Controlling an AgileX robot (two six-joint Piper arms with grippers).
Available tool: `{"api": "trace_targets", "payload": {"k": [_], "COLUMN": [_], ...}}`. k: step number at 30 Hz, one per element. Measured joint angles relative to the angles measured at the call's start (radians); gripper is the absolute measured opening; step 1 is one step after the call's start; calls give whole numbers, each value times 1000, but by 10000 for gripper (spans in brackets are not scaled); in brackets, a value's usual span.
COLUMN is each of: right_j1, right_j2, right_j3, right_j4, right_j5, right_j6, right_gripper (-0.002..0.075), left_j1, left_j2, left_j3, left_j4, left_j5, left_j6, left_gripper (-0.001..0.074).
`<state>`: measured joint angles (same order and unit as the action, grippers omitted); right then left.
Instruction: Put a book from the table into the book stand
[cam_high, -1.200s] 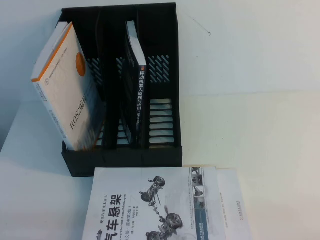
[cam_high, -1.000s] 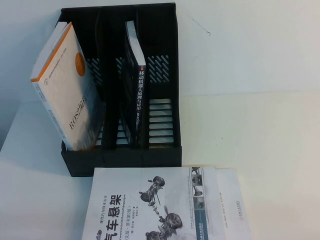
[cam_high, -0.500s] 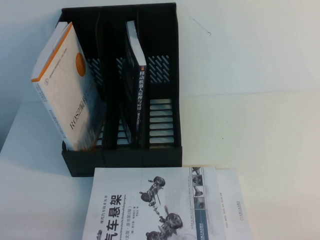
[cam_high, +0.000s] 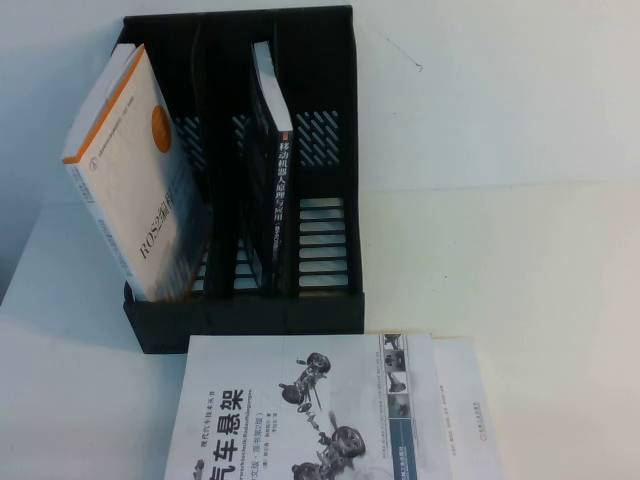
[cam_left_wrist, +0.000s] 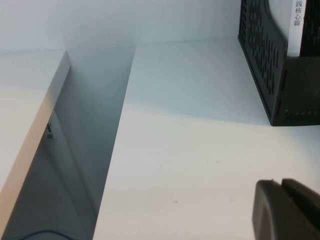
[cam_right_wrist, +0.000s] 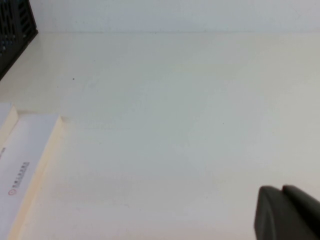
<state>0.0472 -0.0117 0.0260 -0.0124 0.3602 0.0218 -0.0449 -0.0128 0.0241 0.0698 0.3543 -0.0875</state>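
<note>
The book (cam_high: 310, 410) is a white paperback with a black Chinese title and grey suspension pictures. It lies flat on the white table (cam_high: 520, 260) at the near edge, just in front of the black book stand (cam_high: 330, 120). Its back part also shows in the right wrist view (cam_right_wrist: 20, 165). The stand's right compartment is empty. Neither arm shows in the high view. My left gripper (cam_left_wrist: 281, 184) is shut and empty above bare table left of the stand (cam_left_wrist: 270, 65). My right gripper (cam_right_wrist: 281, 190) is shut and empty above bare table right of the book.
A thick white book with an orange stripe (cam_high: 135, 180) leans in the stand's left compartment. A dark-covered book (cam_high: 272, 160) stands at the middle divider. The table's left edge, with a gap beside it (cam_left_wrist: 90, 150), lies near the left gripper.
</note>
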Motion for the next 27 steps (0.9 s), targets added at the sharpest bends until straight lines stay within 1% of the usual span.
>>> {"api": "trace_targets", "payload": {"k": [20, 24, 27], "right_j1": [0, 0, 0], "right_j2": [0, 0, 0], "right_j3": [0, 0, 0], "right_j4": [0, 0, 0], "right_j5": [-14, -90, -193], "right_j6": [0, 0, 0], "right_gripper": [-1, -1, -1], "left_j1": [0, 0, 0], "left_j2": [0, 0, 0], "left_j3": [0, 1, 1], "left_j4": [0, 0, 0], "left_j5": [0, -23, -94], "left_j6": [0, 1, 1], "left_gripper": [-3, -3, -3]}}
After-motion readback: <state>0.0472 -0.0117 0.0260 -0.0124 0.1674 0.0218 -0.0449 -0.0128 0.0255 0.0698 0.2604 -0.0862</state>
